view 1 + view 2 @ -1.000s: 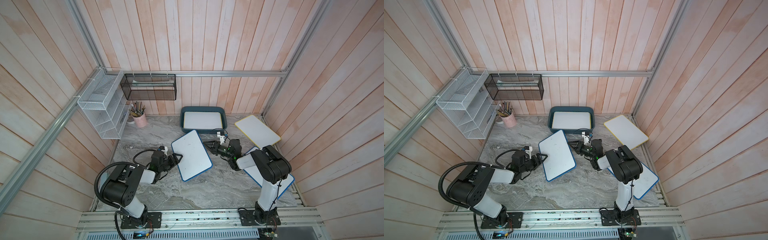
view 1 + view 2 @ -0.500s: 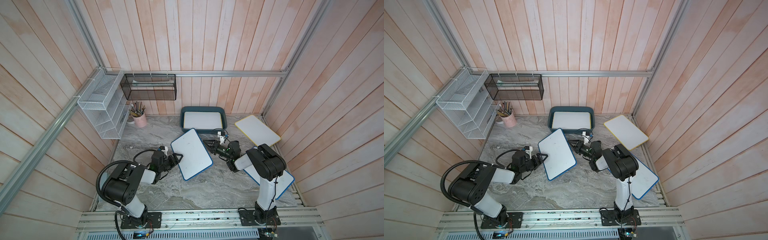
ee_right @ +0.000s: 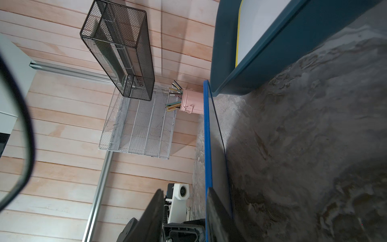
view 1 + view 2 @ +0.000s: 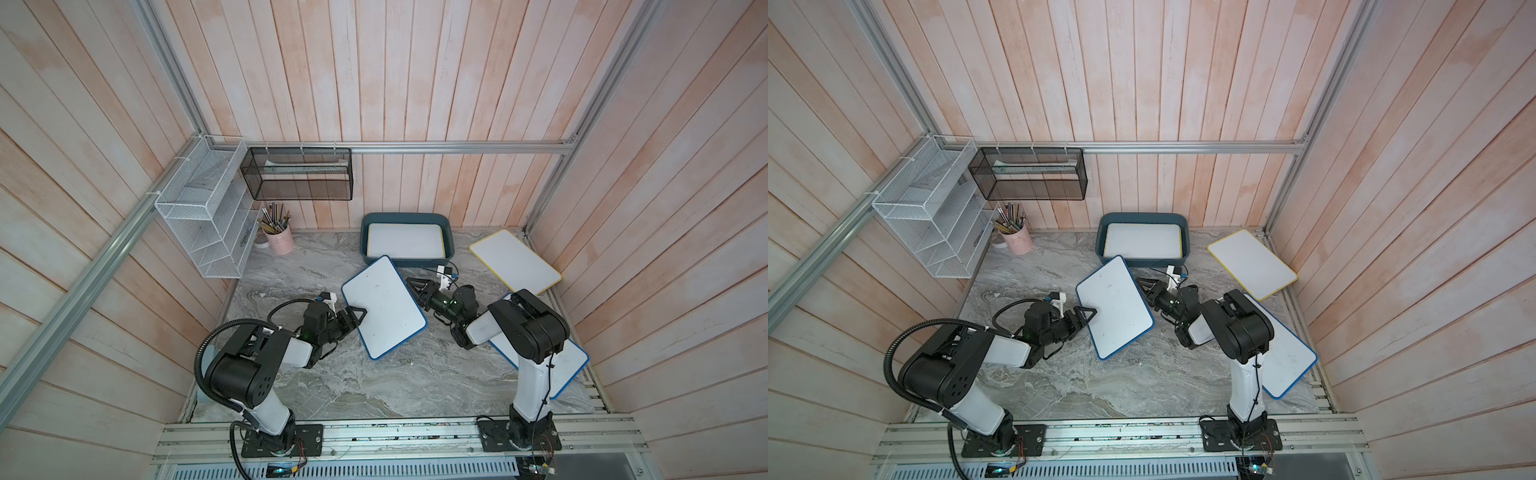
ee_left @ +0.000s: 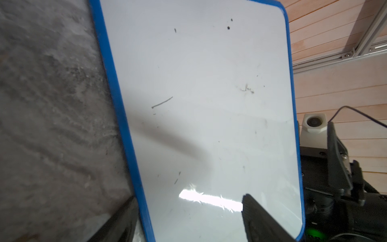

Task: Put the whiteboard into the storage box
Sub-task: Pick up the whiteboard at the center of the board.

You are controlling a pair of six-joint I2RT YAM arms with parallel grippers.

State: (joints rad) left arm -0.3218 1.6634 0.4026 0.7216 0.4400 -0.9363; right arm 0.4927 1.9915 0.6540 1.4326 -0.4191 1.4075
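Note:
In both top views a blue-framed whiteboard (image 4: 382,307) (image 4: 1115,307) sits tilted at mid-table, its far corner over the front wall of the teal storage box (image 4: 405,216) (image 4: 1142,215). My left gripper (image 4: 360,316) (image 5: 189,201) is open and straddles the board's near-left edge: one finger is over the white face (image 5: 209,104), the other beside the blue rim. My right gripper (image 4: 411,284) (image 3: 185,189) straddles the opposite edge (image 3: 207,136). One finger lies against the dark underside, the other stands apart from the face. The storage box (image 3: 272,58) holds a yellow-edged board (image 4: 405,241).
A yellow-framed board (image 4: 515,259) lies at the back right. Another blue-framed board (image 4: 569,365) lies under the right arm. A pink pencil cup (image 4: 280,241), a white wire shelf (image 4: 203,224) and a black mesh rack (image 4: 297,174) are at the back left.
The right gripper and the tilted whiteboard have shifted slightly left and toward the storage box. Both grippers' jaws have kept the same opening.

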